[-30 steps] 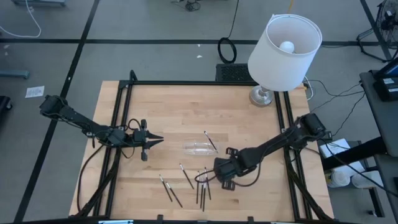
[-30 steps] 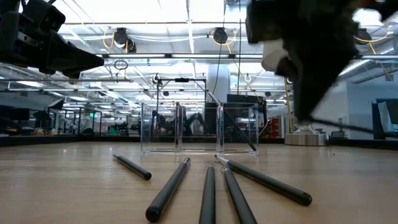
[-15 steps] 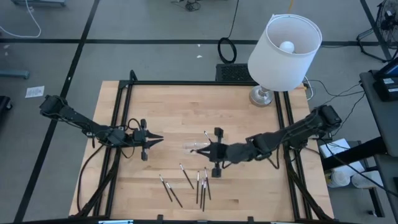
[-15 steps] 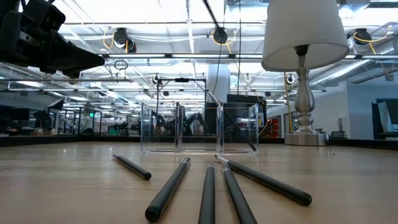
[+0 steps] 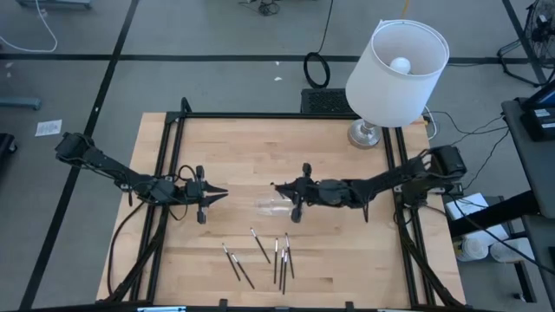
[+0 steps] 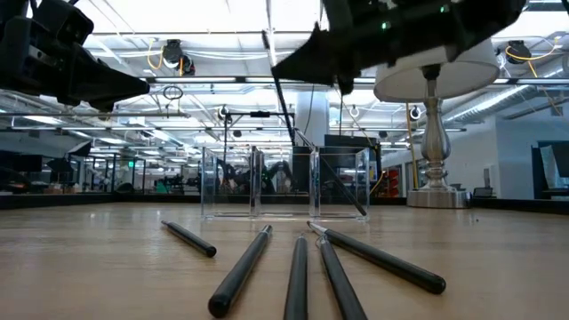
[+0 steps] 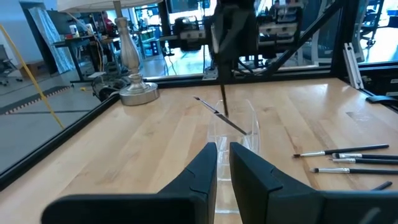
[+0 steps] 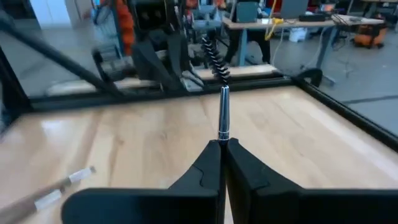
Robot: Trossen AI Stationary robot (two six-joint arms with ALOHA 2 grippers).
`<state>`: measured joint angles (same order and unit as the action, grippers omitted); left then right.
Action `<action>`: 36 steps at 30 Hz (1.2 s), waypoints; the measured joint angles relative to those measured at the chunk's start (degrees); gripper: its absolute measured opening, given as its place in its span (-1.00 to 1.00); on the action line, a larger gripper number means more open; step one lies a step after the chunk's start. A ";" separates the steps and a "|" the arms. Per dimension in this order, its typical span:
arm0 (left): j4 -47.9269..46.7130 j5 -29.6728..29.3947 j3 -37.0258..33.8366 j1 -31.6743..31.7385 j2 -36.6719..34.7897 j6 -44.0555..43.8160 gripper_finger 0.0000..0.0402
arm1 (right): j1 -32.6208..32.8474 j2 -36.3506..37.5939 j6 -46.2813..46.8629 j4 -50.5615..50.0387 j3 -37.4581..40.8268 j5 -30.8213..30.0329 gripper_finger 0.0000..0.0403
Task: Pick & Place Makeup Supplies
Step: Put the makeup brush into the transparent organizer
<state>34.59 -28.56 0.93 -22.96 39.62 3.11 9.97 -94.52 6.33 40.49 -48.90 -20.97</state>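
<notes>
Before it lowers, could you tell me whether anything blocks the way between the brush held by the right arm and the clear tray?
Nothing visible does. The right gripper, jaws shut on a brush, hangs over the clear tray, which already holds one leaning brush to steer past.

sticks [image 6: 298, 267] by clear tray [image 6: 284, 182], maybe 7

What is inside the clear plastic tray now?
One thin makeup stick leans inside the clear plastic tray. The right gripper, shut on another stick, hangs above it. The tray floor is partly hidden.
</notes>
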 joint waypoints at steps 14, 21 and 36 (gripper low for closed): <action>0.05 -0.02 0.01 0.00 0.02 1.03 -0.75 | -0.70 -9.55 4.98 0.85 -1.32 1.83 -1.00; -0.02 0.00 0.00 0.02 0.00 0.93 -0.75 | -1.47 -9.51 6.56 -1.43 -1.40 1.75 -0.90; -0.02 -0.01 0.00 0.00 0.00 0.88 -0.75 | 0.90 -0.57 -3.62 -0.96 -1.40 1.09 -0.53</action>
<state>34.57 -28.57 0.93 -22.96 39.62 3.99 10.86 -95.09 2.71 39.53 -50.30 -19.88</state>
